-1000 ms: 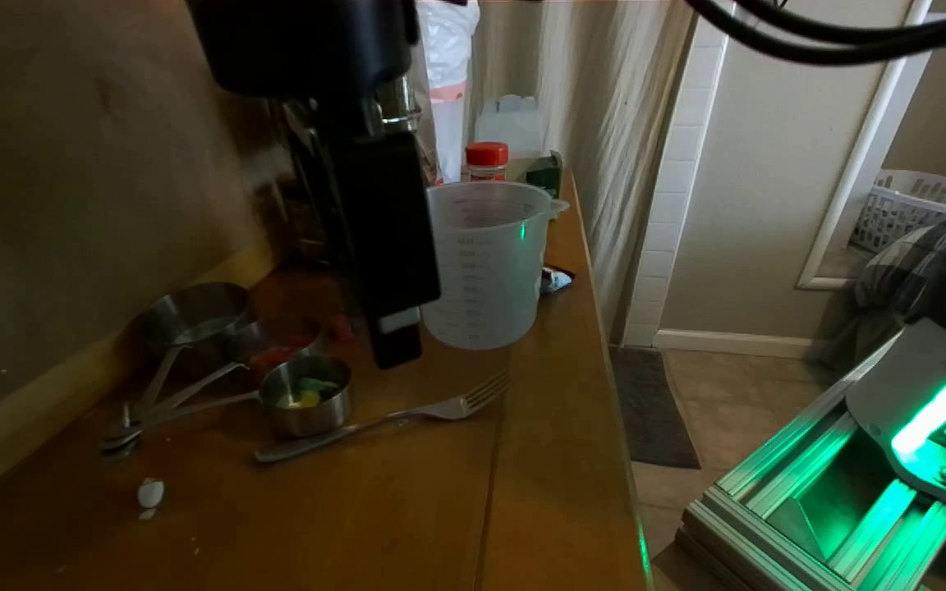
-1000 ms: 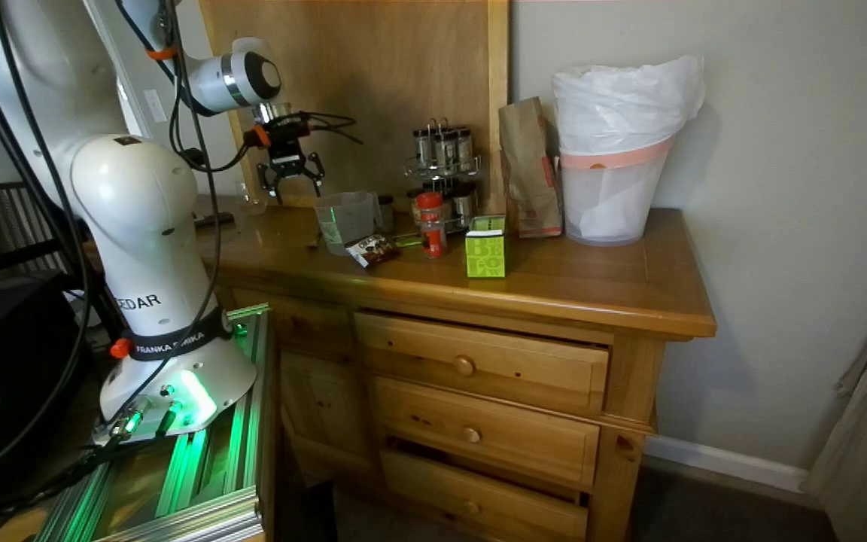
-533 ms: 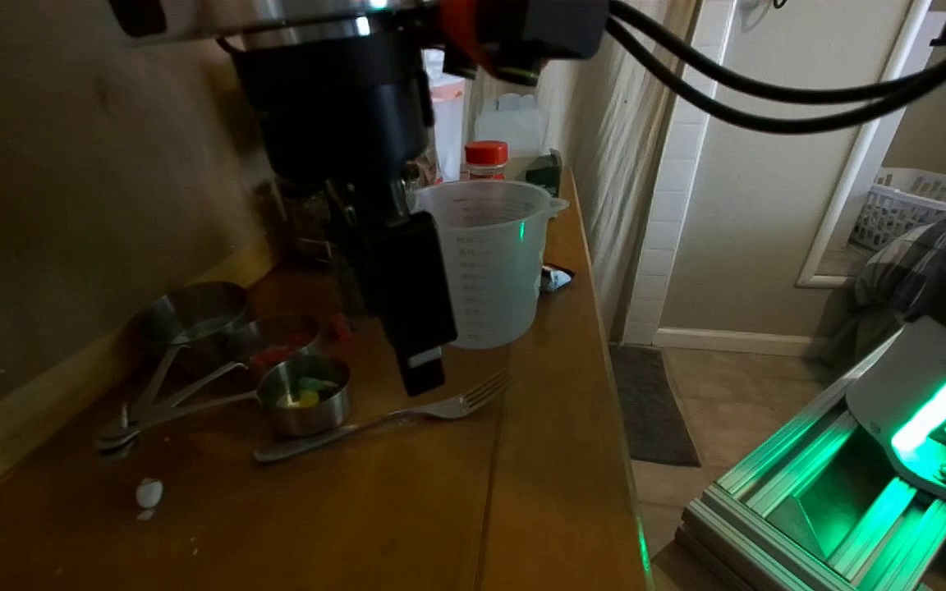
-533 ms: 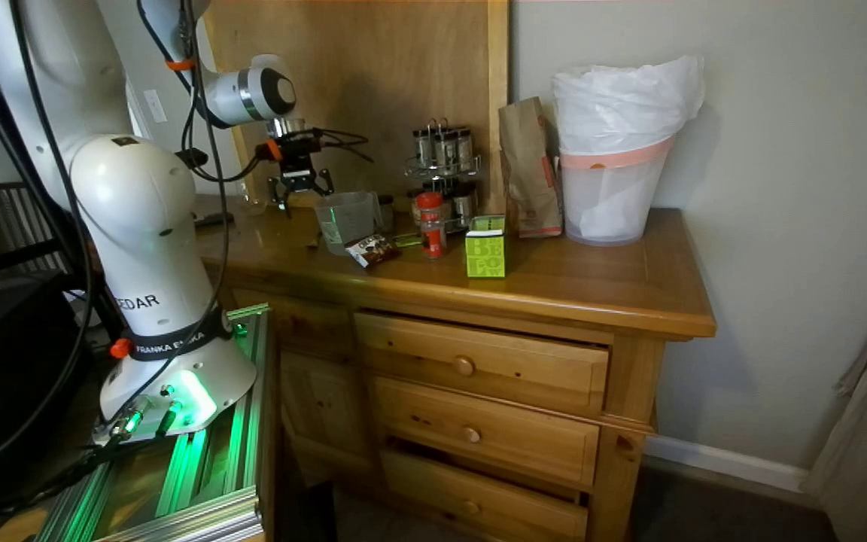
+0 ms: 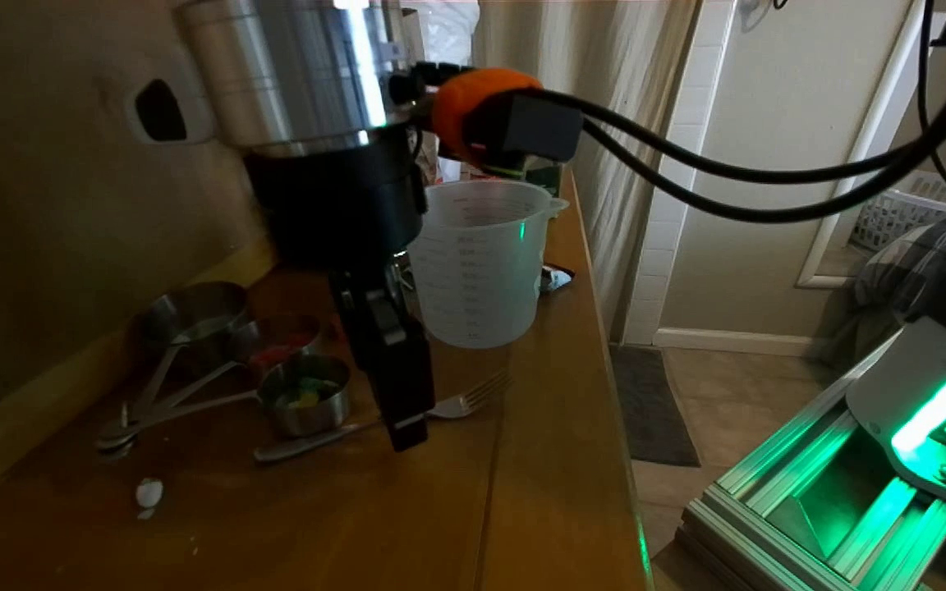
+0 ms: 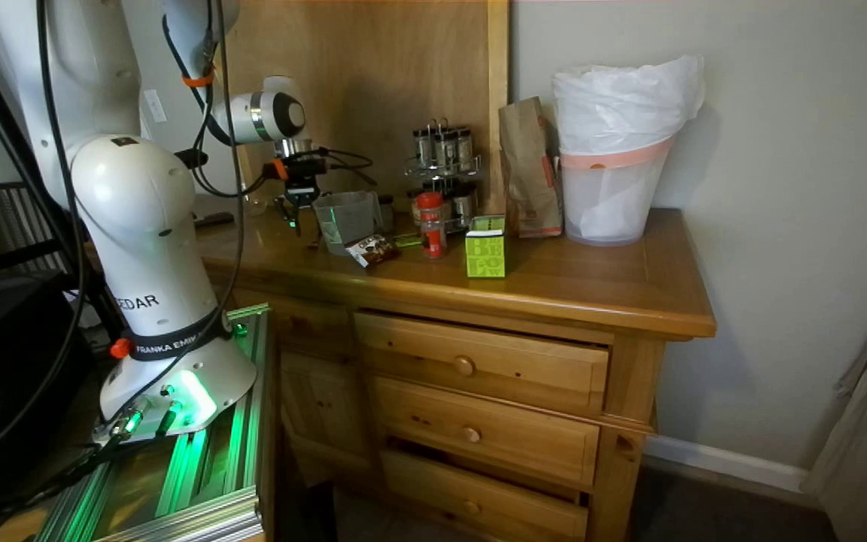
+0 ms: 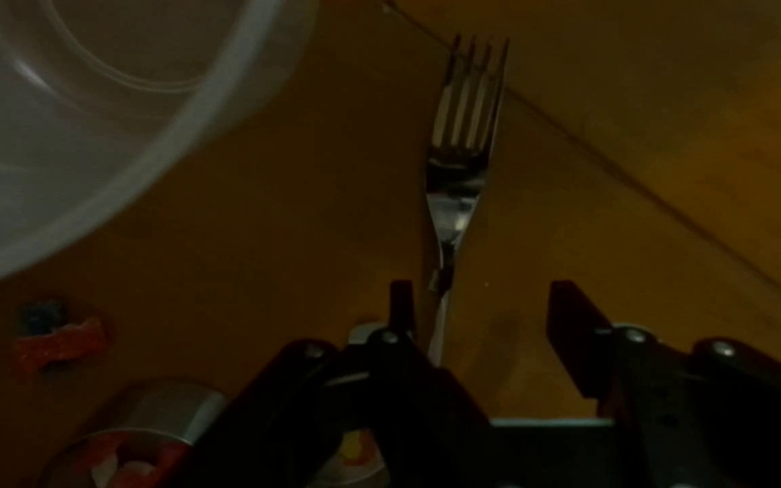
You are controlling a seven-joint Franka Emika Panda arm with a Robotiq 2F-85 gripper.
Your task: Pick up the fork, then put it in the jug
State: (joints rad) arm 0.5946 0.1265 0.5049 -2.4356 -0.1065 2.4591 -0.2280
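Note:
The silvery fork (image 5: 450,406) lies flat on the wooden top, its handle end against or close to the nearest metal scoop; I cannot tell which. In the wrist view the fork (image 7: 455,203) points its tines away from my gripper (image 7: 478,288). The gripper is partly open and empty, above the top. The fork's handle runs between the fingers in that view, much nearer the left one, and its end is hidden under the gripper. In an exterior view the gripper (image 5: 409,435) hides part of the handle. The whitish jug (image 5: 477,271) stands upright just behind; its rim (image 7: 207,115) shows at the wrist view's upper left.
Metal measuring scoops (image 5: 305,398) with coloured bits lie beside the fork, towards the wall. A wrapper (image 6: 372,250), a red-capped bottle (image 6: 431,226), a green box (image 6: 485,248) and a spice rack (image 6: 445,150) stand beyond the jug. The top's edge (image 5: 604,361) runs along one side.
My gripper has come down from high above to close over the fork, and it seems to have turned a little. It is closing. The fork and jug have not moved.

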